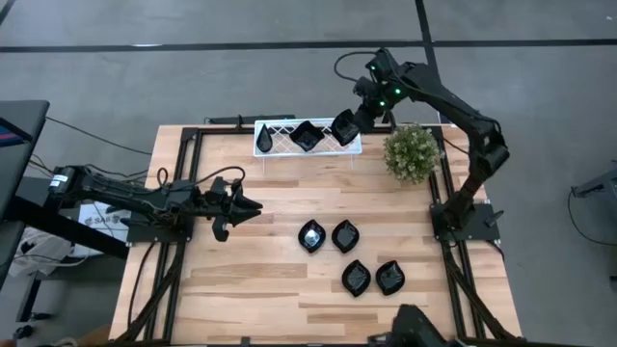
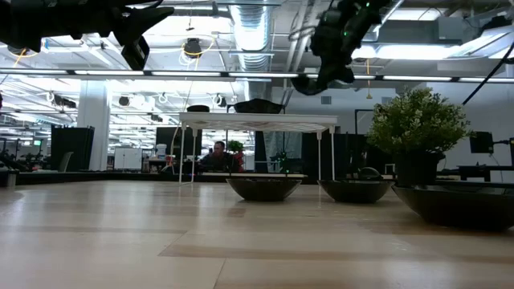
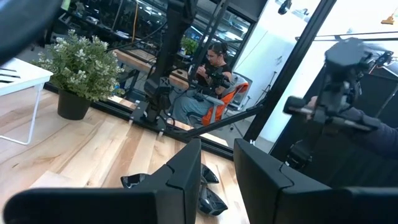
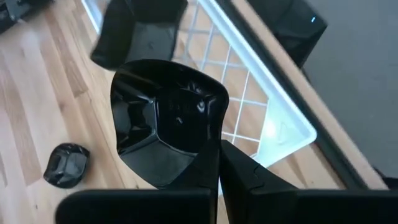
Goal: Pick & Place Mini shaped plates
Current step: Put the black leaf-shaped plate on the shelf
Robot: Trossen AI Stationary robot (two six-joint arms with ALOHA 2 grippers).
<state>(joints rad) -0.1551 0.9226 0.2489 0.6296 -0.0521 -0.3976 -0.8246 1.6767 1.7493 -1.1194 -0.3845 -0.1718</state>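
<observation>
Pinching a wavy-edged square plate (image 4: 165,118) by its rim, the right gripper (image 1: 359,118) is hanging above the right-hand end of the white wire rack (image 1: 275,128), at about twelve o'clock on the table (image 1: 260,289) as the high view shows it. Its jaws are shut tight on the plate's edge, and in the right wrist view the dish is tilting steeply, its hollow facing the camera, clear of the lattice beneath.

Two more black plates are already sitting on the rack: a square one (image 1: 307,135) in the middle and a narrow teardrop one (image 1: 263,141) at the left end. Four leaf-shaped plates (image 1: 350,256) are lying on the wood, running from the centre toward five o'clock, well apart from the rack. The green plant (image 1: 413,152) is standing just beside the rack's right end, at about two o'clock.

The step in hand looks like setting this plate into the free space at the rack's right end. Doing it well is calling for levelling the dish, lowering it straight, keeping it from knocking the middle plate and keeping the arm off the plant. Releasing only when the base is resting on the wire is the safe course, since a glossy dish held by one edge may swing or slip.

The left gripper (image 1: 241,205) is waiting at nine o'clock, jaws partly open and holding nothing.
</observation>
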